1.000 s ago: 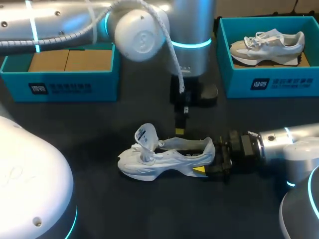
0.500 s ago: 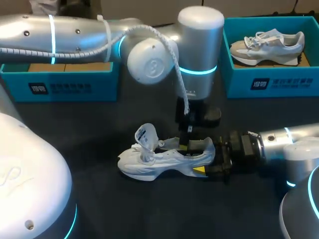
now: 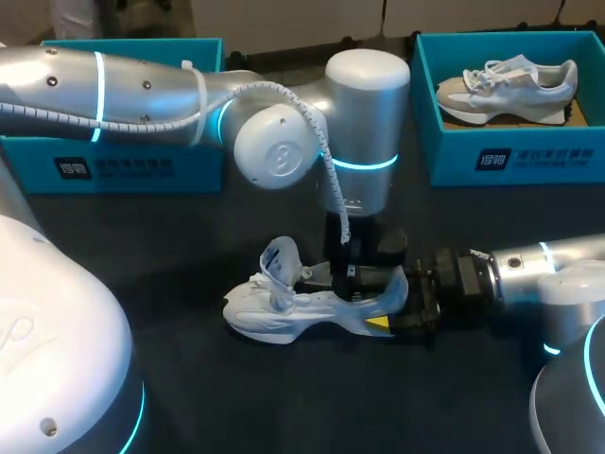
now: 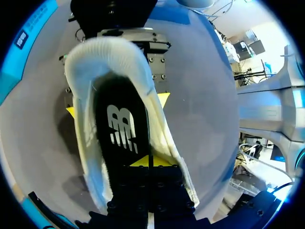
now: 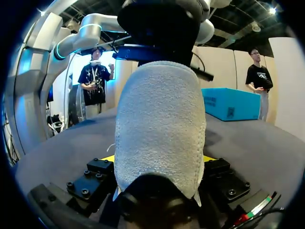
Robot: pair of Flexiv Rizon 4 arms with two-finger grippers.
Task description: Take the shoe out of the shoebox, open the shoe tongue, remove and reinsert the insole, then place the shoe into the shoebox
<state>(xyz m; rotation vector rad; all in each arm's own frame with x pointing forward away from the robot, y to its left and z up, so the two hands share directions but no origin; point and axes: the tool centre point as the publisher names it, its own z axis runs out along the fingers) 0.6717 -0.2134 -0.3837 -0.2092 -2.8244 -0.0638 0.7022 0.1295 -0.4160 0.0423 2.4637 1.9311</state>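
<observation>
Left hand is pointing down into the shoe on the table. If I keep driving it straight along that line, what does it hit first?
Most likely the black insole inside the white mesh sneaker. The left hand looks almost on it, though the remaining depth is unclear.

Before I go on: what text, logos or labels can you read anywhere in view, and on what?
Front of the left teal cardboard shoebox: white square sign and a row of characters, too small to read.
Front of the right teal cardboard shoebox: the same white print, too small to read.
On the black insole inside the white sneaker: a white striped logo, no words.
On the raised tongue of that sneaker: blue print, blurred.
</observation>
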